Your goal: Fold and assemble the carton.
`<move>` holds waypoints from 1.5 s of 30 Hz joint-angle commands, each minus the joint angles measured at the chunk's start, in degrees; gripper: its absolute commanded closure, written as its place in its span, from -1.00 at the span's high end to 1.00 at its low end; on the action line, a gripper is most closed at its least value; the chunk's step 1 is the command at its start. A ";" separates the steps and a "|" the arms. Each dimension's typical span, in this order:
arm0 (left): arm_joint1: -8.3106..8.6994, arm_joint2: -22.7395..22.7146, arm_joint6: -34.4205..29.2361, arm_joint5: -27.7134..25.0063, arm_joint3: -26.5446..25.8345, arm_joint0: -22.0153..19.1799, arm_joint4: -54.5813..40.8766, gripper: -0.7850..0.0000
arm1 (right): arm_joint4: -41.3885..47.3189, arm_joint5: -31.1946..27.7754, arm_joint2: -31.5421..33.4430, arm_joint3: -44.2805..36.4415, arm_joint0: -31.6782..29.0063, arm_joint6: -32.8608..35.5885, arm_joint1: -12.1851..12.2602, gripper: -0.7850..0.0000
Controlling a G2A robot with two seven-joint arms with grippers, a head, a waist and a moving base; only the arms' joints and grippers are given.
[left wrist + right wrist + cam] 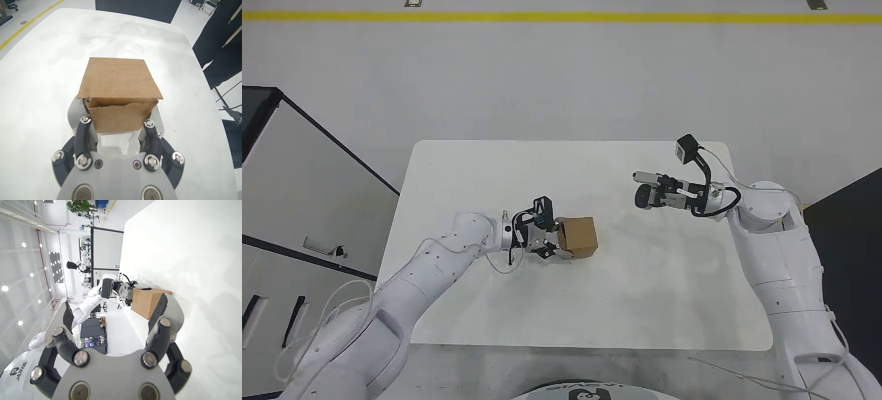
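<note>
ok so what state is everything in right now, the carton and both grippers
carton: folded into a box shape on the table, top panel flat, near end flap ragged with a gap under the top panel
left gripper: shut on carton, one finger on each side
right gripper: open, holding nothing, apart from the carton

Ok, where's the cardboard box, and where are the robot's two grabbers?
carton (119, 81), left wrist view, on its top panel.
left gripper (116, 121), left wrist view, midway between fingertips clamping the carton.
right gripper (113, 310), right wrist view, midway between its open fingertips.
</note>
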 commanded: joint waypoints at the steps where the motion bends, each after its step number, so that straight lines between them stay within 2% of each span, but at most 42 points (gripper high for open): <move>1: -0.39 0.42 0.64 0.07 1.09 -0.38 0.30 -1.00 | 0.00 0.00 0.00 0.00 0.00 0.00 0.00 1.00; 4: -0.99 0.97 1.62 0.26 2.82 -0.90 0.63 -0.98 | 0.00 0.00 0.00 0.00 0.00 0.00 0.00 1.00; 5: -1.18 1.13 1.85 0.29 3.38 -1.04 0.69 -0.66 | 0.00 0.00 0.00 0.00 0.00 0.00 0.00 1.00; 7: -1.52 1.46 2.24 0.43 4.29 -1.33 0.99 -0.47 | 0.00 0.00 0.00 0.00 0.00 0.00 0.00 1.00; 8: -1.68 1.56 2.49 0.44 4.77 -1.43 1.00 -0.30 | 0.00 0.00 0.00 0.00 0.00 0.00 0.00 1.00; 9: -1.82 1.68 2.58 0.47 5.25 -1.57 1.13 0.18 | 0.00 0.00 0.00 0.00 0.00 0.00 0.00 1.00; 10: -1.96 1.76 2.71 0.49 5.70 -1.68 1.12 0.76 | 0.00 0.00 0.00 0.00 0.00 0.00 0.00 1.00; 11: -2.09 1.84 2.78 0.38 6.16 -1.78 1.11 1.00 | 0.00 0.00 0.00 0.00 0.00 0.00 0.00 1.00; 17: -2.50 2.28 4.45 -0.31 7.89 -2.48 2.13 1.00 | 0.00 0.00 0.00 0.00 0.00 0.00 0.00 1.00; 26: -1.94 1.30 9.12 0.33 10.48 -3.09 2.82 1.00 | 0.00 0.00 0.00 0.00 0.00 0.00 0.00 1.00; 45: -2.00 -1.29 7.44 1.41 11.92 -2.62 -1.44 1.00 | 0.00 0.00 0.00 0.00 0.00 0.00 0.00 1.00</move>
